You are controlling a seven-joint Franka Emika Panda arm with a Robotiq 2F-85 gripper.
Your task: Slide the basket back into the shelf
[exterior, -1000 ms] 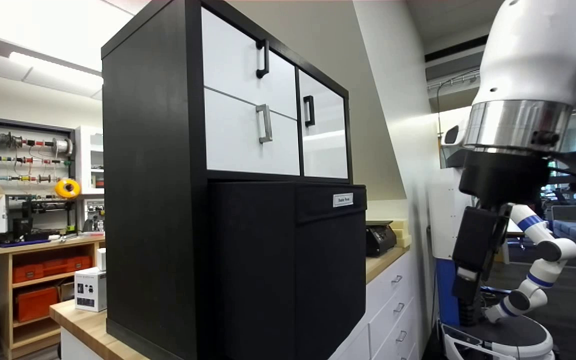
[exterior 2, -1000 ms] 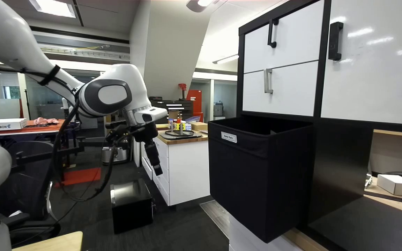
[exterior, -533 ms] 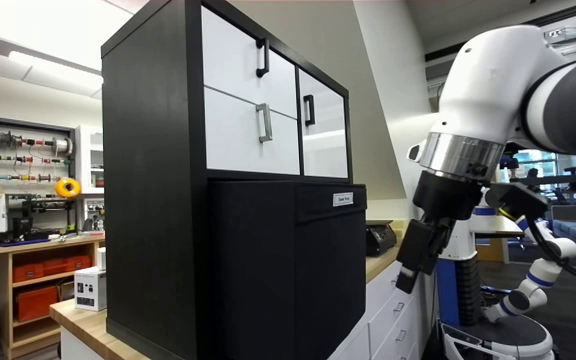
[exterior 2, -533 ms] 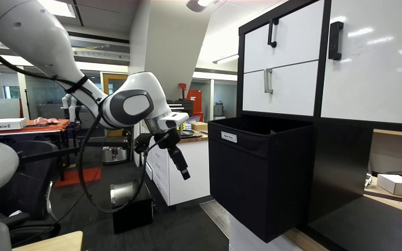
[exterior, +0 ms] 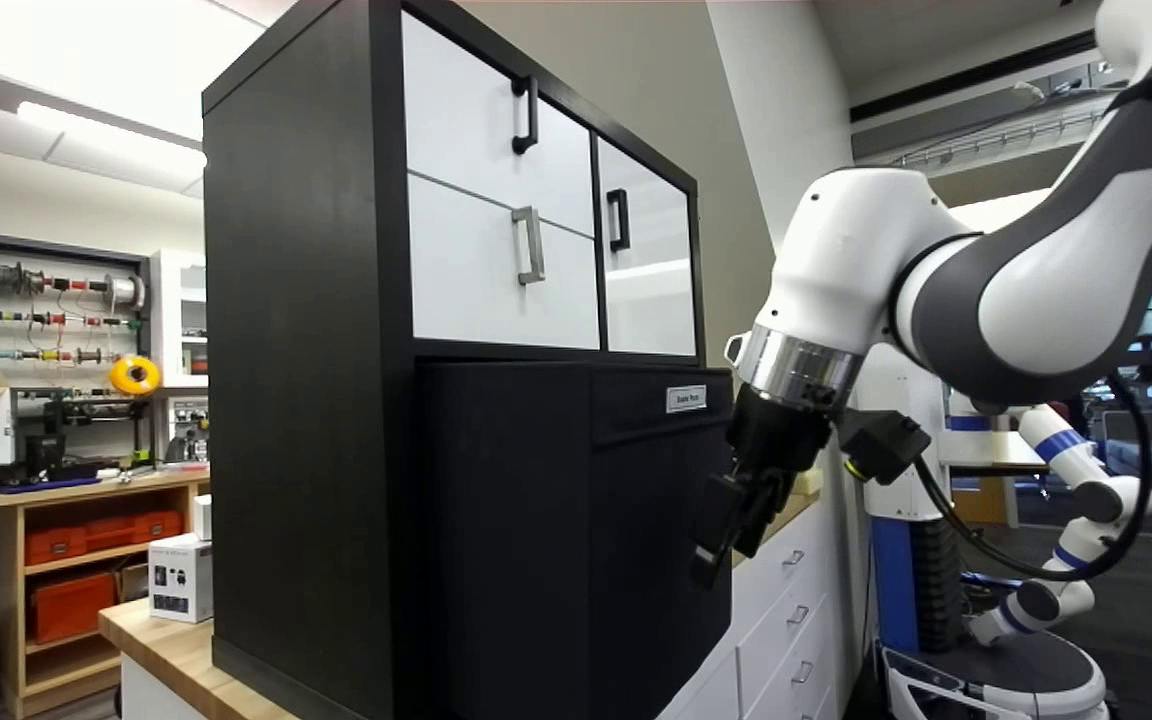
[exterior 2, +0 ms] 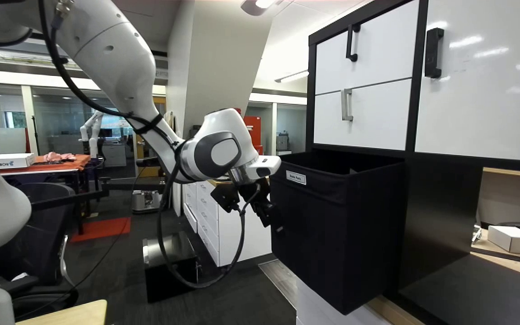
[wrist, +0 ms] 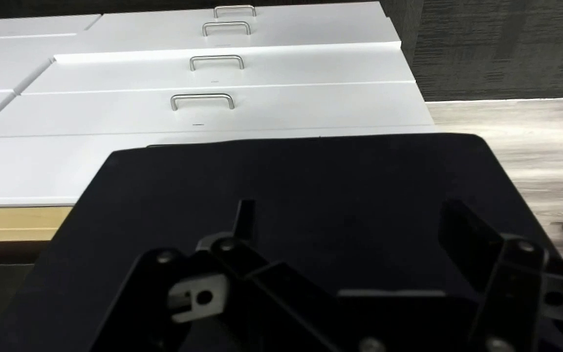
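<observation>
Two fingers stand wide apart with nothing held between them, angled down at the front of the basket. Your basket juts from the shelf, below the white drawers, and its base overhangs the tabletop. Judging by the task, you are lining up the push (contact with the front cannot be confirmed from these views). Before pushing, consider bringing the fingers together: one blunt point should bear more steadily than a spread pair. Set them near the middle of the front, below the label, since the soft-looking upper part may fold. Then drive straight into the shelf, slowly and level. Watch both sides as it travels. If one side leads, stop and re-centre; a skewed basket could catch on the shelf's edge.
</observation>
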